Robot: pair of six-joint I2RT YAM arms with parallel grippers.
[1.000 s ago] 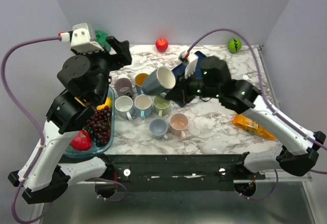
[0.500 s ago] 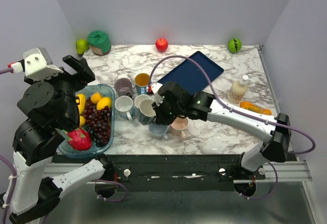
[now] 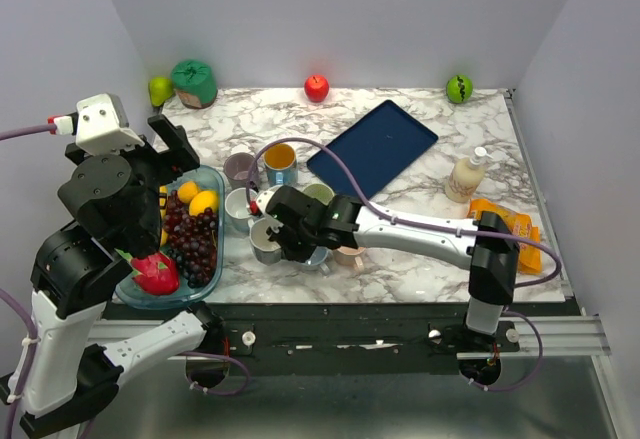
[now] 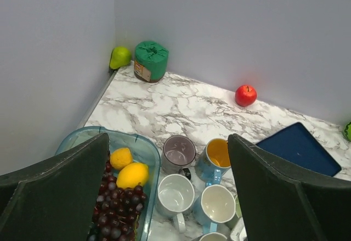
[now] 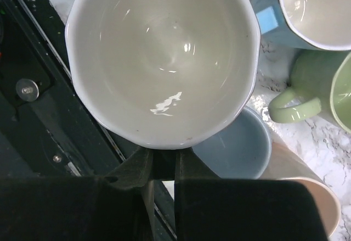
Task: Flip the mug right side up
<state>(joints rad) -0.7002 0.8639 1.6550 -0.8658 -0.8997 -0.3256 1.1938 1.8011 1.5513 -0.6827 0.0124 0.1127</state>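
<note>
The mug is grey-blue outside and white inside. It stands mouth up in my right gripper, low at the front of the mug cluster. I cannot tell whether it touches the table. In the right wrist view its white bowl fills the top, and my right gripper is shut on its near side. My left gripper is open and empty, raised above the fruit tray. In the left wrist view the left gripper looks out over the mugs.
Several upright mugs stand together: purple, blue with yellow inside, white, green, light blue, pink. A glass fruit tray is at the left. A dark blue tray, a bottle and an orange packet lie to the right.
My right arm swung the mug from mid-table down to the front left, turning it from tilted sideways to mouth up. My left arm pulled back and to the left.
</note>
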